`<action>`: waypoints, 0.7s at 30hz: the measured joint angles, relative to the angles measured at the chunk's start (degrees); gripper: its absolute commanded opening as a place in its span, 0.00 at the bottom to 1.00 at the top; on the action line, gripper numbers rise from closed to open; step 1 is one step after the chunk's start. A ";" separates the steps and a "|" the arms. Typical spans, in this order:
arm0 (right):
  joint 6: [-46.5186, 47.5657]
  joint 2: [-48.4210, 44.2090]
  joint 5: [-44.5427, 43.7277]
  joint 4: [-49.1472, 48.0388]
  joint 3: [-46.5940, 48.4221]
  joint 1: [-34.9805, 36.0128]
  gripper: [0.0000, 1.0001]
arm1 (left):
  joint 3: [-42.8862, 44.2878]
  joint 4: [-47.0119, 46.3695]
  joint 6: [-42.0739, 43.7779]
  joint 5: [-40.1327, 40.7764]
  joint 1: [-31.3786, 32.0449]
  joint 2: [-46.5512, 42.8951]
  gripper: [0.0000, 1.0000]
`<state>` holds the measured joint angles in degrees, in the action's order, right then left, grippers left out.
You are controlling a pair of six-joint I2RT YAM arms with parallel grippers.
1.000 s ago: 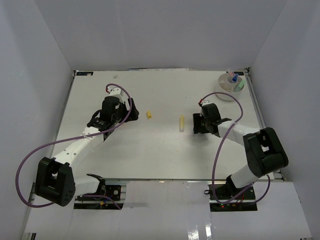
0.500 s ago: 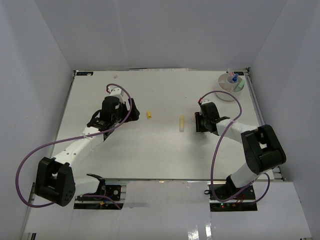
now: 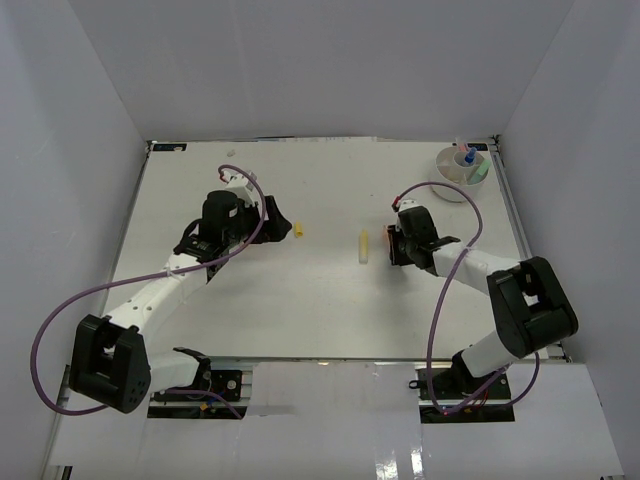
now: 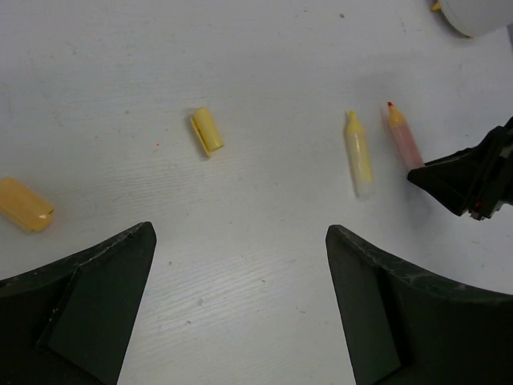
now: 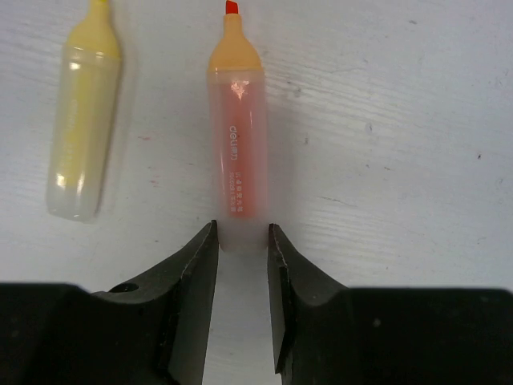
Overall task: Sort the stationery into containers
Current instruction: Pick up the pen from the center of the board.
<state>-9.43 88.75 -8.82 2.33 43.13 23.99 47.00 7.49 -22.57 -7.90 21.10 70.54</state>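
Your right hand (image 5: 240, 249) has just closed in on the translucent orange plastic highlighter (image 5: 237, 136), fingers touching its butt end; lift next, left hand (image 4: 240, 297) hangs released.

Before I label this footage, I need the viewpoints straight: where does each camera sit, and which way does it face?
Top external: above and behind, looking down at the white table; both arms show.
Left wrist: on the left gripper, facing down at the table; open fingers frame the yellow cap.
Right wrist: on the right gripper, fingers flanking the orange highlighter.
Both wrist views share the pale yellow highlighter and the orange one.
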 measured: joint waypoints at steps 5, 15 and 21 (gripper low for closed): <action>0.26 -7.08 0.85 -2.12 -1.16 4.42 0.12 | -0.39 -3.85 -2.84 -7.56 0.02 -0.96 0.98; -1.14 -19.91 1.31 -18.75 -1.81 20.28 0.12 | -4.39 -17.25 -12.31 -13.29 7.23 -5.60 0.97; -1.99 -21.29 -1.44 -27.45 -2.86 27.61 0.12 | -5.92 -25.42 -14.53 -9.01 12.20 -6.19 0.97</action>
<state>-11.42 67.46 -10.26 -25.12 40.27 51.59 41.08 -17.93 -37.10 -16.91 33.30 64.36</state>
